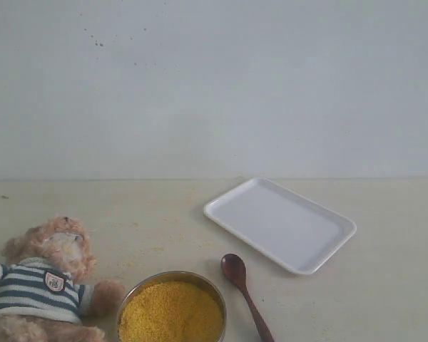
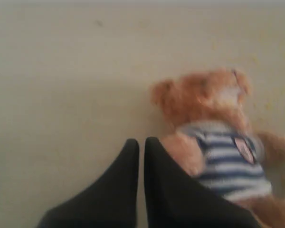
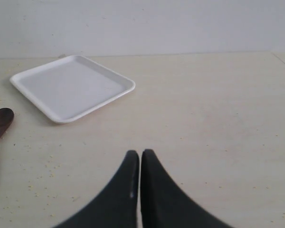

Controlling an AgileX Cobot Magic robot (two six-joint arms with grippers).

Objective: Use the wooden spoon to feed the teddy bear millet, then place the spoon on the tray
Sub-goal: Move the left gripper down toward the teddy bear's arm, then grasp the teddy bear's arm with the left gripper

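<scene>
Cream tabletop (image 1: 392, 299) with tray (image 1: 278, 224) — white wall (image 1: 214, 85)

Probably a lab bench: bare cream tabletop (image 1: 392, 306), blank white wall (image 1: 214, 85).

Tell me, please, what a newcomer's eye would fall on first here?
Bright yellow millet heaped in a metal bowl at the exterior view's bottom edge stands out, with the striped-shirted teddy bear lying just left. Right of it, the wooden spoon lies beside the white tray.

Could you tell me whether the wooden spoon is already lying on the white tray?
No, the spoon lies on the bare table, apart from the tray, next to the bowl of millet.
</scene>
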